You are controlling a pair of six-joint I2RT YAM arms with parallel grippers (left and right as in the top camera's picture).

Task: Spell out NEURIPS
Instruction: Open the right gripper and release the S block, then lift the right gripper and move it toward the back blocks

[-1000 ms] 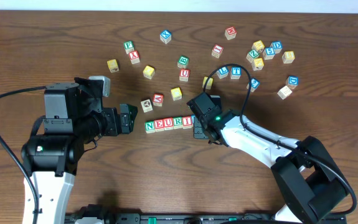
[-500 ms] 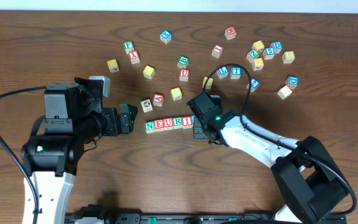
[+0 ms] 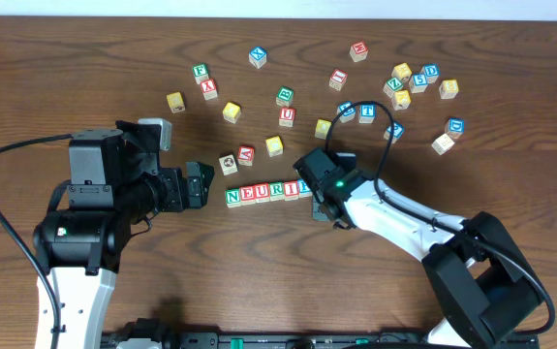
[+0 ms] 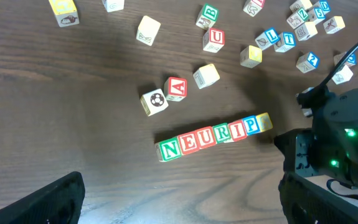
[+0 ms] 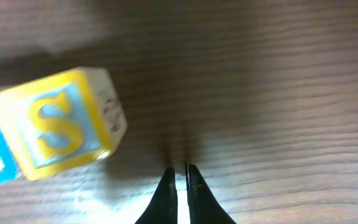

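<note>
R fingers (image 5: 169,186) pressed together beside yellow S cube (image 5: 57,121), prob. for nudging it flush against P cube (image 4: 251,126); L fingers (image 3: 198,184) spread, idle.

On the wooden table (image 3: 84,58) a row of letter cubes (image 3: 262,193) runs from nine to three o'clock, tilted slightly, reading green N (image 3: 232,197), red E (image 3: 247,195), red U (image 3: 262,193), green R (image 3: 276,191), red I (image 3: 291,189); its three o'clock end slips under the right gripper (image 3: 321,206). The left gripper (image 3: 199,184) sits near the row's nine o'clock end, apart from it. At the row's twelve o'clock a ball-faced cube (image 3: 228,164) sits just beside a red A cube (image 3: 246,155)
</note>
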